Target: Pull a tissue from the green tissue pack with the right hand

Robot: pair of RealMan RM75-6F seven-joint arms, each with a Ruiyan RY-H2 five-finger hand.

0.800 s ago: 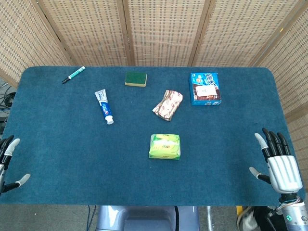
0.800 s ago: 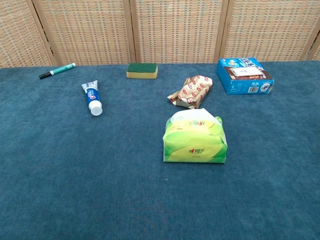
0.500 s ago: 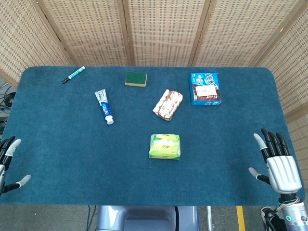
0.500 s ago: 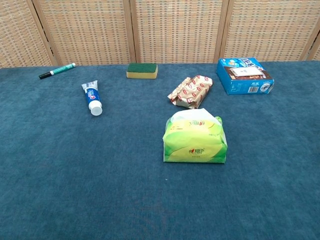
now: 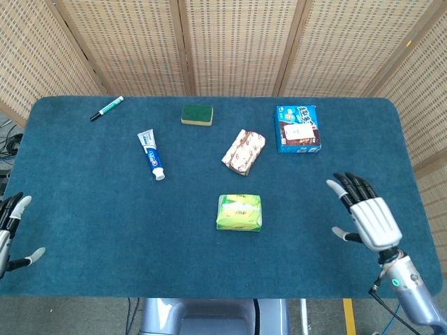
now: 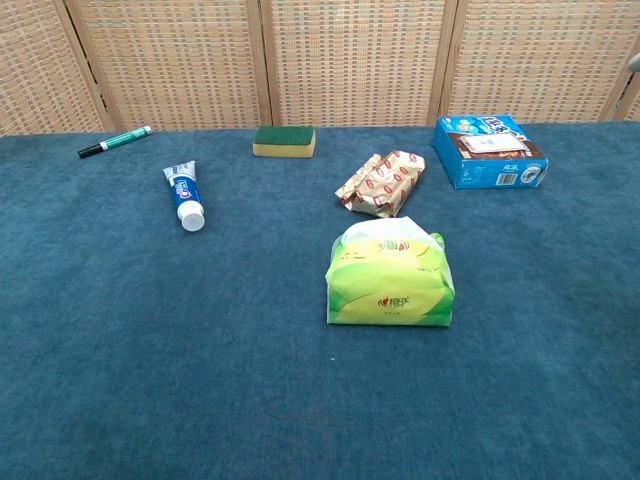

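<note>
The tissue pack (image 5: 239,213) lies mid-desk, well left of the right hand (image 5: 368,218), whose fingers are spread and empty. The pack looks light and soft; pinch the tissue (image 6: 400,228) protruding at its top.

Right hand (image 5: 370,220), fingers (image 5: 347,185) spread, right of green tissue pack (image 5: 239,212).

Head view high, looking down; chest view low, nearer; both share table (image 5: 84,209) (image 6: 120,380).

green tissue pack (image 5: 239,212) | dark blue table (image 5: 84,209) | blue box (image 5: 297,128)
</note>
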